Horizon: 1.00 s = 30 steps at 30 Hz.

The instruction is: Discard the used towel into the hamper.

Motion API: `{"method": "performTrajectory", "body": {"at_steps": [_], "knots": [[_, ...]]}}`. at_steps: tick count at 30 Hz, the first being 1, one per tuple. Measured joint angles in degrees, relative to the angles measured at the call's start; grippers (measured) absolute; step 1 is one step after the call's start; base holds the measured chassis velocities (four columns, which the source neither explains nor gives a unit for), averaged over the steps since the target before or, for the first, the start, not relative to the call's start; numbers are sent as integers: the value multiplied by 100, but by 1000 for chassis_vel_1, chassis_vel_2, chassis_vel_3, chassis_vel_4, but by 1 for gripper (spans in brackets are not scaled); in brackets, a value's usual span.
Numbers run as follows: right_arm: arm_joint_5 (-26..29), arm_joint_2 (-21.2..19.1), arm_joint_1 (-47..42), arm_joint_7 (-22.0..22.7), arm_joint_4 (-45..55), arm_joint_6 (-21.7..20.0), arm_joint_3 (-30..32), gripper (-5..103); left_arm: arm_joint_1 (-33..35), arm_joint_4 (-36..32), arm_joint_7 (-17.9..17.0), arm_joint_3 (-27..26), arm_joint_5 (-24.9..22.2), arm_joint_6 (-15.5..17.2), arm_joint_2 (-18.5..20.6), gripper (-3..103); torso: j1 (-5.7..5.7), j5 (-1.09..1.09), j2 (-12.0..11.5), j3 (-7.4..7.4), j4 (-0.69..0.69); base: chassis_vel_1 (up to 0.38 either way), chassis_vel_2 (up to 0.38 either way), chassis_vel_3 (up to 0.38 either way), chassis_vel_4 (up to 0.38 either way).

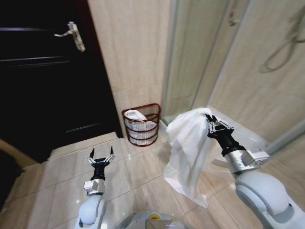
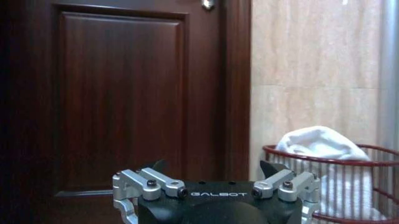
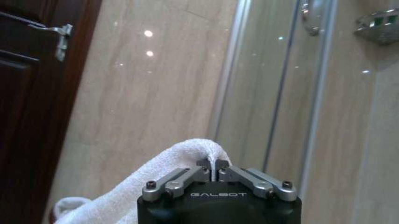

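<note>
A white towel (image 1: 188,152) hangs in long folds from my right gripper (image 1: 209,120), which is shut on its top edge, right of centre in the head view. In the right wrist view the pinched fold of towel (image 3: 187,156) bulges over my shut gripper (image 3: 214,169). The hamper (image 1: 141,125), a dark red openwork basket, stands on the floor against the beige wall, left of and beyond the hanging towel. White cloth (image 2: 319,142) lies heaped inside the hamper (image 2: 349,161). My left gripper (image 1: 101,158) is open, low over the floor, short of the hamper.
A dark wooden door (image 1: 43,71) with a metal handle (image 1: 74,34) fills the left. A glass shower enclosure (image 1: 209,57) with a raised sill stands to the right of the hamper. Beige floor tiles (image 1: 133,181) lie open between me and the hamper.
</note>
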Motion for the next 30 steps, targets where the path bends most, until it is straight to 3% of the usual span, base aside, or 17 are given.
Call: {"method": "performTrajectory", "body": {"at_steps": [18, 30], "knots": [[-53, 86, 27, -143, 0, 6, -31, 2, -18, -50, -193, 70, -4, 225, -44, 100, 113, 0, 427, 322, -2, 34, 39, 44, 41], [-22, 136, 51, -147, 1, 19, -20, 2, -70, -2, -222, 67, 141, 172, -25, 100, 175, 1, 624, 455, 2, 67, 66, 60, 70]]}}
